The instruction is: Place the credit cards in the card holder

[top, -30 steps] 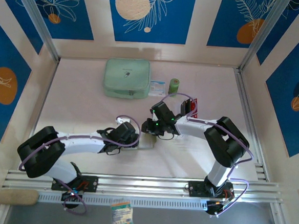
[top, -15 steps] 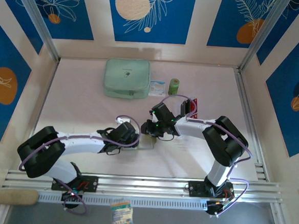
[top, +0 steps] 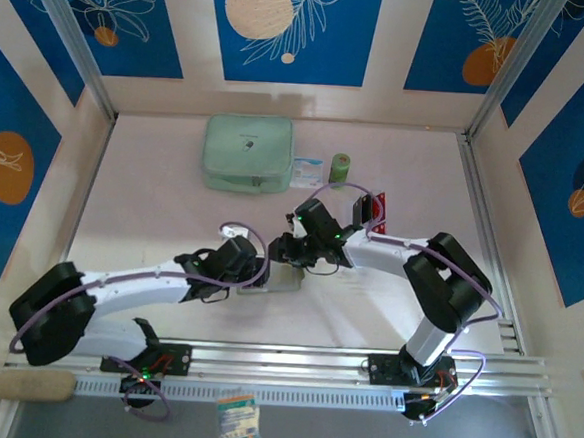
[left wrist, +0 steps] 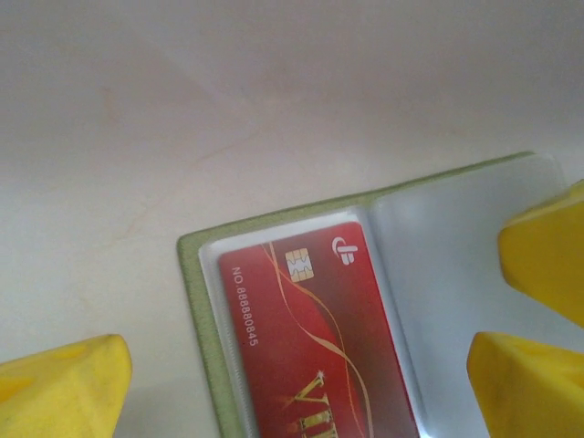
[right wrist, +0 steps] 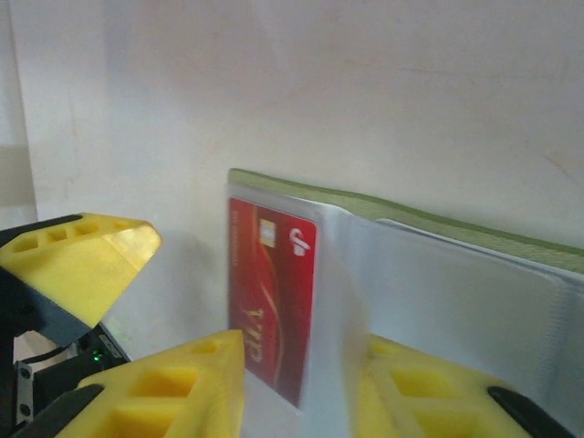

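We find the card holder lying open on the counter, the left gripper just to its left and the right gripper just behind it, one credit card tucked inside a sleeve, and far behind them a pouch with a small roll to its right.

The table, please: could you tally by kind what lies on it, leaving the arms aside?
Mint-green zip pouch: 1
White-and-blue packet: 1
Green cylinder: 1
Card holder, open: 1
Red card in the holder: 1
Red cards behind the right arm: at least 1, partly hidden
Total: at least 6
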Motion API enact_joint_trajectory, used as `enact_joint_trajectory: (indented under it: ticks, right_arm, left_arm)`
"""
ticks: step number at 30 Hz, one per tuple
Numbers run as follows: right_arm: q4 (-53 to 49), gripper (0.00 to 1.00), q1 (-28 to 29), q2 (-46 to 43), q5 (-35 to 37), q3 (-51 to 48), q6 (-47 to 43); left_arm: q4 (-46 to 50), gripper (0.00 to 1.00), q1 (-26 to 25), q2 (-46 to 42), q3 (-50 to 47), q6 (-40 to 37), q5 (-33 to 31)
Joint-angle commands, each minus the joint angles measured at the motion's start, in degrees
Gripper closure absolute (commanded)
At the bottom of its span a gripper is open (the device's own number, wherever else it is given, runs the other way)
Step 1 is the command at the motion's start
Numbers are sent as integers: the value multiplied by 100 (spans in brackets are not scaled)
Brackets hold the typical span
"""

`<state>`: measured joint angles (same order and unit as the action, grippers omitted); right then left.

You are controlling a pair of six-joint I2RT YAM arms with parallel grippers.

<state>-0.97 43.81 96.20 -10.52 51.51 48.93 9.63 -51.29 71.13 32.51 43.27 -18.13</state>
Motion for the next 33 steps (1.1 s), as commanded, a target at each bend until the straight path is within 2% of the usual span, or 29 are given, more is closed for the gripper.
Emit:
enact_joint_trajectory:
  ticks: [1, 5, 11, 20, 33]
  right_arm:
    - [-106, 56, 182, -130, -214, 161, 110]
    - [-57, 45, 297, 22, -193, 292, 235]
    - [131, 39, 430, 450, -283, 541, 434]
    - [532, 38, 493, 1078, -503, 738, 756]
    - [585, 38, 483, 1181, -446, 695, 925]
  left_arm:
    - [225, 5, 3, -508, -89, 93, -442]
    - [386, 5, 53, -1016, -257, 160, -595]
    - [573, 5, 127, -1437, -384, 158, -673]
    - [639, 4, 176, -1554, -481, 147, -667]
    - [340, 4, 214, -1129, -579, 112, -530]
